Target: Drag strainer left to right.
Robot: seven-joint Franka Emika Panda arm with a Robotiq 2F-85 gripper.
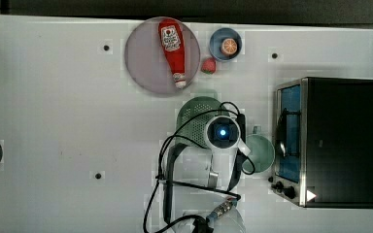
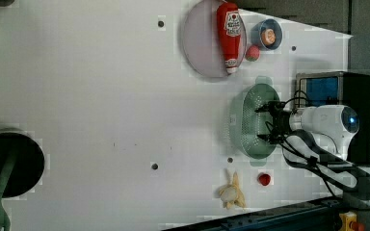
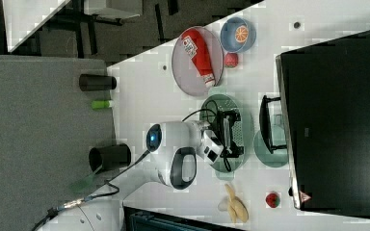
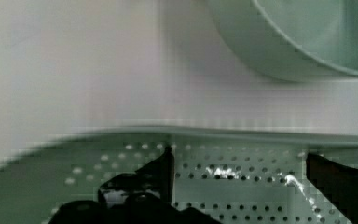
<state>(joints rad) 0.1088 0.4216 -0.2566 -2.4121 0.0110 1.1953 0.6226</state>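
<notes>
The strainer (image 1: 193,115) is a pale green oval colander lying on the white table just beside the toaster oven. My gripper (image 2: 263,123) reaches down into its basin, open, with the two fingertips spaced along its length. The right view has the gripper (image 3: 232,133) over the strainer (image 3: 243,126) in the same way. Close up, in the wrist view, the two dark fingers (image 4: 161,175) stand wide apart over the strainer's perforated floor (image 4: 242,186), with nothing between them. My wrist hides part of the strainer in the top view.
A teal-green mug (image 1: 261,153) sits between the strainer and the toaster oven (image 1: 330,141). A grey-lilac plate (image 1: 145,58) carries a ketchup bottle (image 1: 172,48); a blue bowl (image 1: 219,37) holding an orange and a red fruit (image 1: 208,65) lie near it. A banana (image 2: 231,192) lies nearby.
</notes>
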